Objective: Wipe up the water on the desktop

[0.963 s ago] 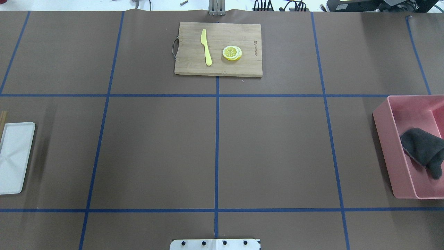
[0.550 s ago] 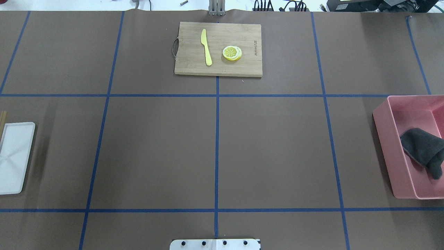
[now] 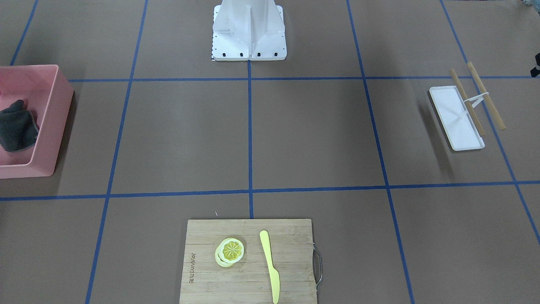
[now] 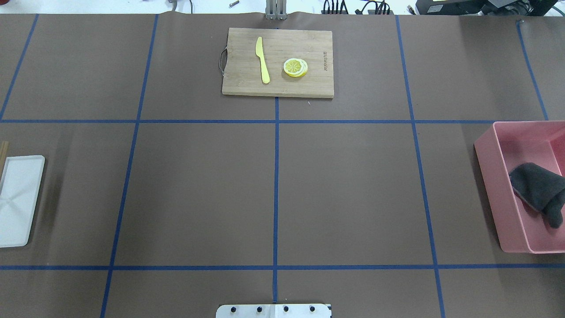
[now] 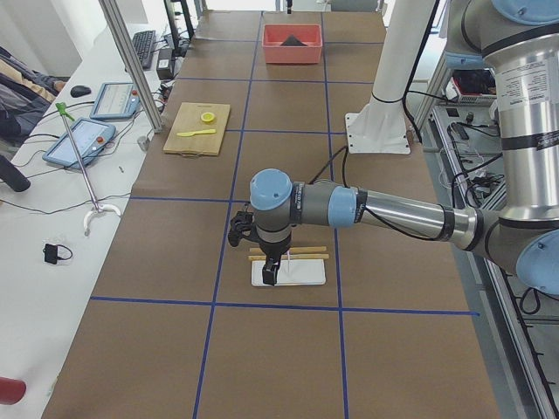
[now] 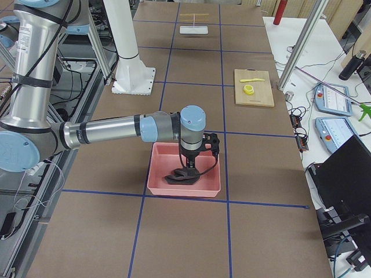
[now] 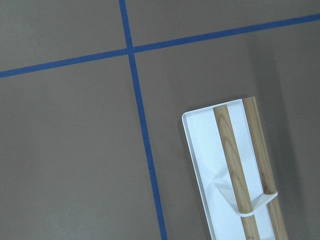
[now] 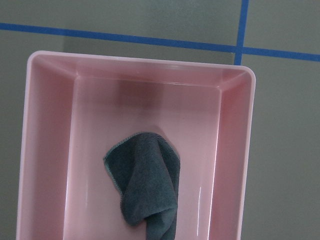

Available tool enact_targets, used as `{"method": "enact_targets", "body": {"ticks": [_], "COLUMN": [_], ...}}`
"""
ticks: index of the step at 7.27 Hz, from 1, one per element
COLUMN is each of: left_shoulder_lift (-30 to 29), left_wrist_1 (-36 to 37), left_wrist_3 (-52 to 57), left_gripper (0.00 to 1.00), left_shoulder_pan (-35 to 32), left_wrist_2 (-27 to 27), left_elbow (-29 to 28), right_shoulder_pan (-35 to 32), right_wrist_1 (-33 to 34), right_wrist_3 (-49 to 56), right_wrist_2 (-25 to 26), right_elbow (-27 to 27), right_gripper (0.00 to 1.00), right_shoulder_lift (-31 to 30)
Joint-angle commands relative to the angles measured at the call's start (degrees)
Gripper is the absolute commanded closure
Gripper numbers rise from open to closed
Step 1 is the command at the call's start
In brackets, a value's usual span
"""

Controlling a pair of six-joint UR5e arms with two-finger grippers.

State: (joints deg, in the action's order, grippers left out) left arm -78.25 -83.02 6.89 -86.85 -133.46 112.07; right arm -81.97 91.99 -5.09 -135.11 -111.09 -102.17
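Brown desktop, crossed by blue tape lines, fills the overhead view. At the middle of its far edge lies a bamboo cutting board with a yellow knife and lemon slices on it. At the robot's right end sits a pink bin with a dark grey cloth crumpled inside. The right gripper hangs over the bin, pointing down at the cloth. Whether its fingers are spread or closed cannot be told. At the left end, the left gripper hangs over a white tray with two wooden sticks propped lengthwise above it. Its finger spacing cannot be told either.
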Motion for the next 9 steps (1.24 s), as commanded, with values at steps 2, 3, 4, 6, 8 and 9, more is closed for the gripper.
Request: {"method": "enact_targets", "body": {"ticks": [2,3,4,6,8,9], "left_shoulder_lift": [-2.4,-2.4,-2.5,-2.5,-2.5,-2.5], "left_wrist_1": [0.2,0.0,-0.1,-0.1,-0.3,-0.2], "left_wrist_3": [0.1,0.1,0.1,0.1,0.3,0.4], "left_gripper": [0.02,0.02,0.02,0.02,0.02,0.02], "left_shoulder_pan": [-2.7,-2.7,-2.6,-2.6,-2.5,-2.5], "left_wrist_2": [0.0,0.0,0.0,0.0,0.0,0.0], "left_elbow": [-0.7,-1.2,-1.2,-0.9,-0.9,-1.2], "right_shoulder_pan": [-0.8,-0.9,-0.9,-0.9,-1.0,-1.1], "right_wrist_1": [-0.1,-0.1,-0.1,-0.1,-0.1,-0.1], "right_wrist_3": [0.1,-0.4,-0.5,-0.3,-0.4,0.0], "right_wrist_2": [-0.1,-0.2,-0.2,-1.0,-4.9,-5.1], "right_elbow": [2.3,2.5,1.7,1.8,1.9,2.0], "right_gripper": [0.0,0.0,0.0,0.0,0.0,0.0], "right_shoulder_lift": [0.3,0.4,0.4,0.6,0.7,0.6]}}
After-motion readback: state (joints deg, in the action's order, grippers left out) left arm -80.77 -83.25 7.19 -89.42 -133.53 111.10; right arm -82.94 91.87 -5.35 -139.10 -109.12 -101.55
